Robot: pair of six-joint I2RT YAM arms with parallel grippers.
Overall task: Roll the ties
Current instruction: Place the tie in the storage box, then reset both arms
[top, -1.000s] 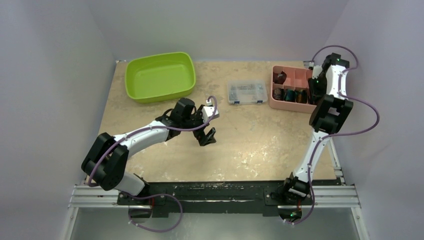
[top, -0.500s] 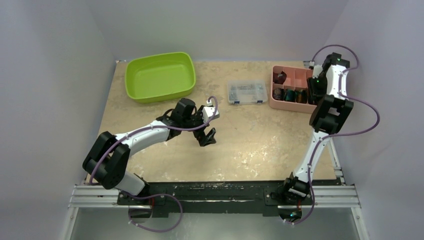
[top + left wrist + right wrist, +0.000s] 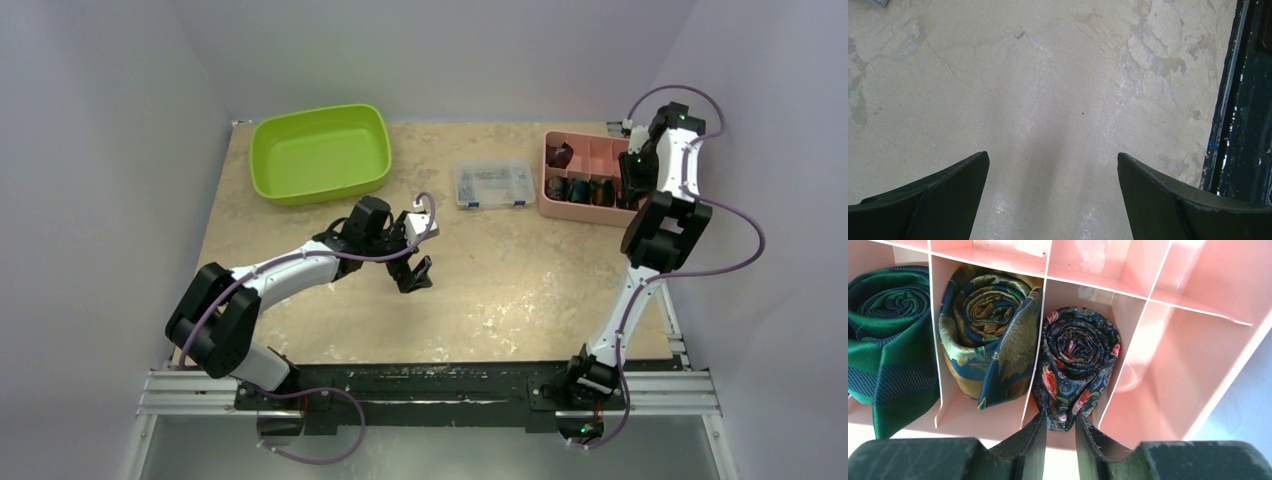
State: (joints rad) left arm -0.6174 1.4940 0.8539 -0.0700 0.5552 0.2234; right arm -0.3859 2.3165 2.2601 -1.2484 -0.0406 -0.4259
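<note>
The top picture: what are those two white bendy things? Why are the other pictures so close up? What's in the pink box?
Those are two robot arms bolted to a table. One camera looks down from above; one rides on each wrist. On the table sit a green tub, a clear plastic box and the pink divided tray. It holds rolled ties, among them a green tie, a blue-gold tie and a dark floral tie. The left gripper is open, holding nothing. The right gripper has its fingers close together at the floral tie's tail; I can't tell if they pinch it.
</note>
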